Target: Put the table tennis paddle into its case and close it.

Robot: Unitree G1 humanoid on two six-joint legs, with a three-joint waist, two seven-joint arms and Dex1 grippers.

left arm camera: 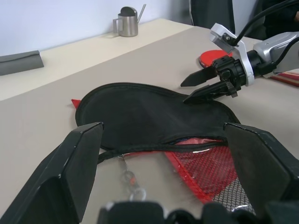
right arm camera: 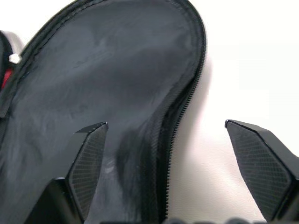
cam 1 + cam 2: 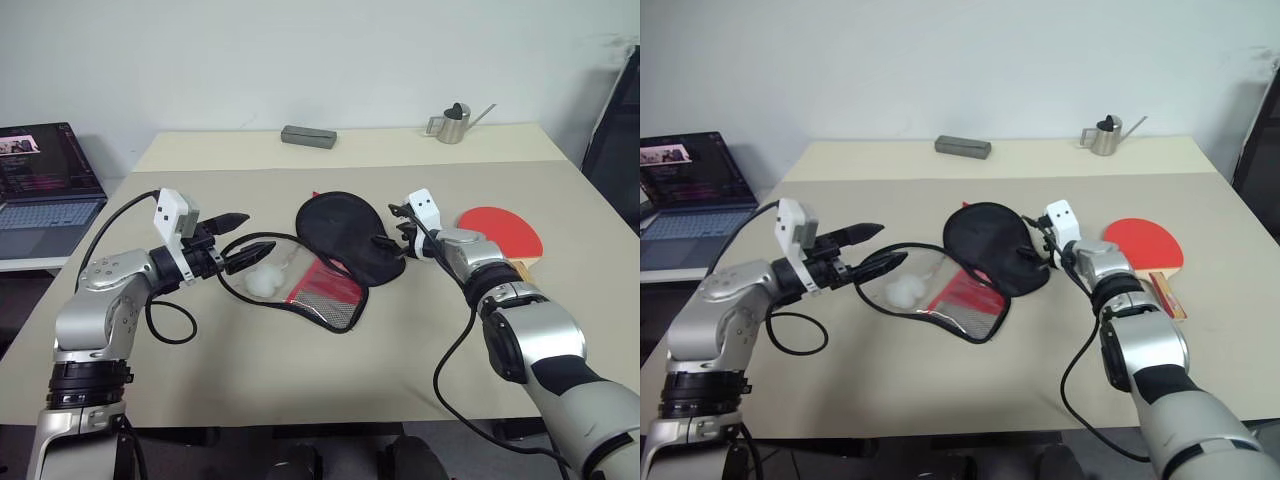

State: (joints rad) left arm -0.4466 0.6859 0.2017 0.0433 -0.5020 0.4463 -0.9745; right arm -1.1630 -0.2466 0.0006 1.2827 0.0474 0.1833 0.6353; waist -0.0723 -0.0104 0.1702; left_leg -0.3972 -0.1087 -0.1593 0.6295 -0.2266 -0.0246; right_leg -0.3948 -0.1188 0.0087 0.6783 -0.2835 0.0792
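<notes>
The case [image 3: 340, 245] lies unzipped mid-surface [image 3: 300, 360], black flap folded toward 12 o'clock off the red mesh half, seemingly so the mouth stays open for the table tennis paddle [image 3: 503, 233], which waits at 3 o'clock. The right hand [image 3: 403, 240] is spread over the flap's edge and the left hand [image 3: 245, 238] spread at 9 o'clock by the white pom-pom [image 3: 264, 283], neither gripping anything. The right arm covers part of the paddle's handle, and the case's inside is hard to read

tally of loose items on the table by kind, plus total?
Table tennis paddle: 1
Case, lying open with its white pom-pom: 1
Small metal watering can: 1
Grey rectangular block: 1
Total: 4
</notes>
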